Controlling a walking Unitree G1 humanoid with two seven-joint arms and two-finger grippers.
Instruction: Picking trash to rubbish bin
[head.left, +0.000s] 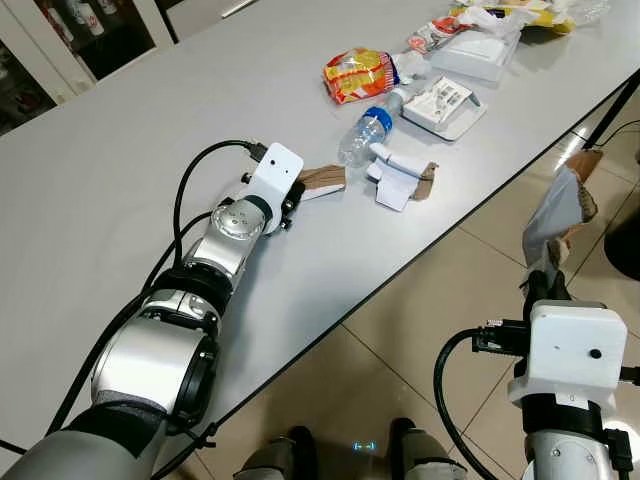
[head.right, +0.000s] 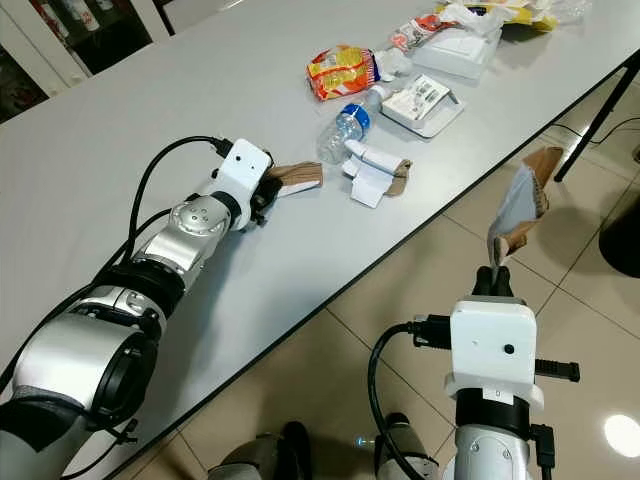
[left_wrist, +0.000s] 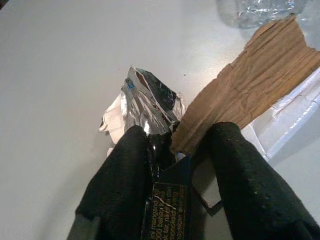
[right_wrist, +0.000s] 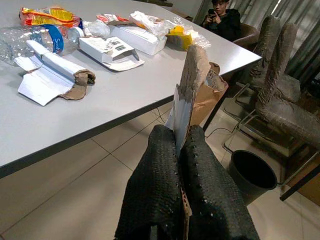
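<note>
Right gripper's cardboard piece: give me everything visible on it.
The cardboard scrap is a torn, crumpled piece, brown on one face and pale grey-white on the other, with ragged edges. It stands upright, pinched at its lower end between the closed black fingers of the right gripper. It is held in the air beside the table edge, over the tiled floor, touching nothing else. A black bin stands on the floor beyond it.

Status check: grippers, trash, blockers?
Left gripper open around silver foil wrapper on the grey table. Right gripper shut on torn cardboard piece, off table. Black rubbish bin beyond; no blockers.
</note>
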